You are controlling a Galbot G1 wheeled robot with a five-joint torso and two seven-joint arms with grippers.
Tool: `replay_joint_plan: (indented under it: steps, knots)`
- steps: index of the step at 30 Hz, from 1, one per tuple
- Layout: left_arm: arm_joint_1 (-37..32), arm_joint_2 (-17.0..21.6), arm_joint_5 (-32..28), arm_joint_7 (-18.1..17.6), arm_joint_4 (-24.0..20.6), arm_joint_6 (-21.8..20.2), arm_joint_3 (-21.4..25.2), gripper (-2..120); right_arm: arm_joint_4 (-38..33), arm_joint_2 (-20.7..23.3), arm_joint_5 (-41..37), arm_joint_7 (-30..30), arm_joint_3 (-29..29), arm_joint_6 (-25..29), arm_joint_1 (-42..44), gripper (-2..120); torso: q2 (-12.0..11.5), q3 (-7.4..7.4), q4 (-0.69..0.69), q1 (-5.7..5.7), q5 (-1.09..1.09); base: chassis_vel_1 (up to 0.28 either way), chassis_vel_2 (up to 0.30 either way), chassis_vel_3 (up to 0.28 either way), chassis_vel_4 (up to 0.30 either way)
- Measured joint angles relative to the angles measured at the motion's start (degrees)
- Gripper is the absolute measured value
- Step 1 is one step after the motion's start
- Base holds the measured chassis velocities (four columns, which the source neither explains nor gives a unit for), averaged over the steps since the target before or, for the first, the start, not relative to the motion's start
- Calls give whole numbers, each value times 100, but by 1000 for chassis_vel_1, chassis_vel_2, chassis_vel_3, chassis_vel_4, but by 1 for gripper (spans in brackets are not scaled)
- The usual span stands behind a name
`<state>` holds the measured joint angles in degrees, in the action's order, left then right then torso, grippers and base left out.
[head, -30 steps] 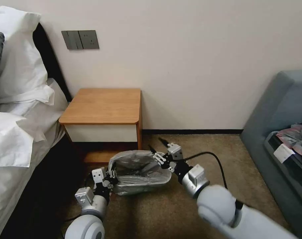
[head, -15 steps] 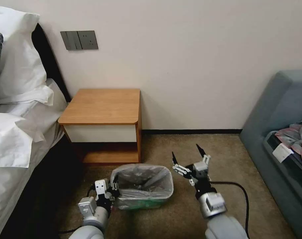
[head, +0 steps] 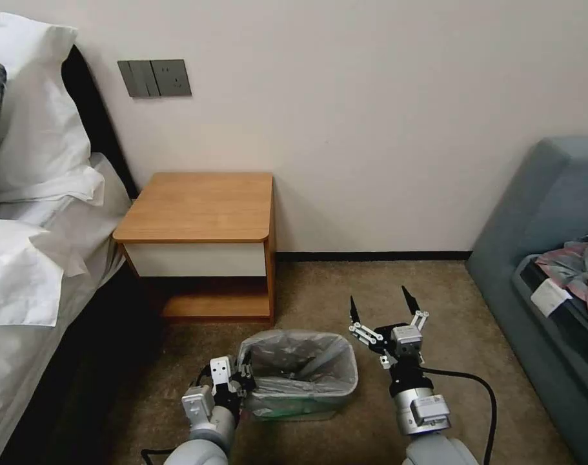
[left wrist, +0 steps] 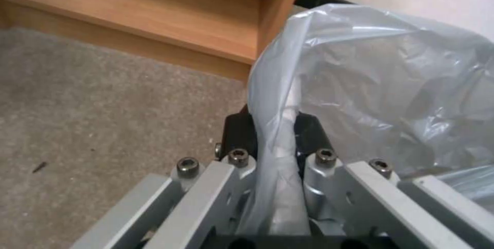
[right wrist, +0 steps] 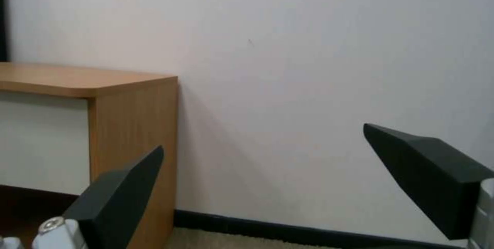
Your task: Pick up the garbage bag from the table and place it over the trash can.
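Your left gripper (head: 243,382) clamps the bag (head: 303,365) at the bin (head: 287,408) rim — tugging could unseat it; right gripper (head: 382,309), fingers apart, holds nothing.

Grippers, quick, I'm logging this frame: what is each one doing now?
Left gripper: shut on the garbage bag.
Right gripper: open, holding nothing.

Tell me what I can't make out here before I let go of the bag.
- Trash can walls and rim: wrapped by the garbage bag in the head view, so rim seating is unclear.
- Near-left rim corner: hidden behind the left gripper, shut on the bag.
- Bin bottom: lost under wrinkled plastic.
- Bag's far side: cut off in the left wrist view.
- Right gripper, open, faces the wall and table, not the bin.
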<state>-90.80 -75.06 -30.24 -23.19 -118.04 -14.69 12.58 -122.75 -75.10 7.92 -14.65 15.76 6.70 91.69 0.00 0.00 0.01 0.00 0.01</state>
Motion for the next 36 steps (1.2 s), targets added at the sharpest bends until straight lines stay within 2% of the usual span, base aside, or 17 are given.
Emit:
replay_joint_plan:
  steps: [5,11,15,17,19,21,23,25,27,29,31,35,36]
  knots:
    - [19,8,109,-185,94,58,-134,6,72,3,-19,-10,-45,-27,-92,100,0,0,0,0,0,0,0,0,0]
    - [17,3,165,-239,116,62,-180,6,88,25,-45,-23,-90,-74,-162,100,0,0,0,0,-1,0,0,0,0]
    - [25,13,299,-191,108,63,-173,17,95,26,-62,-35,-125,-102,-189,100,0,0,0,0,-1,0,0,0,0]
    - [20,24,528,-101,110,67,-163,28,103,18,-66,-43,-144,-109,-196,100,0,0,0,0,-2,0,0,0,0]
    - [18,26,565,-85,113,74,-162,31,105,16,-67,-46,-148,-110,-197,100,0,0,-1,0,-2,0,0,0,0]
    - [17,22,615,-58,116,90,-158,43,115,8,-72,-63,-164,-114,-200,100,0,0,-1,0,-2,0,0,0,0]
    - [17,20,619,-57,116,91,-158,45,116,8,-73,-66,-165,-114,-200,100,0,0,-1,0,-2,0,0,0,0]
    - [18,7,637,-52,107,95,-149,59,118,12,-83,-77,-178,-121,-194,100,0,1,-1,0,-2,0,0,0,0]
    - [18,5,642,-52,105,94,-146,60,118,13,-85,-78,-180,-123,-194,100,0,1,-1,0,-2,0,0,0,0]
    - [2,1,736,-33,91,111,-98,74,116,14,-111,-92,-192,-142,-193,100,0,1,-1,0,-3,0,0,0,0]
    - [-2,2,746,-30,86,112,-85,75,115,15,-121,-93,-194,-146,-192,100,0,1,-1,0,-2,0,0,0,0]
    - [-28,37,869,41,57,160,82,93,114,47,-241,-94,-192,-184,-169,100,0,1,-1,0,-2,0,0,0,0]
    - [-28,37,869,41,57,160,82,93,114,47,-241,-94,-192,-184,-169,100,0,1,-1,0,-2,0,0,0,0]
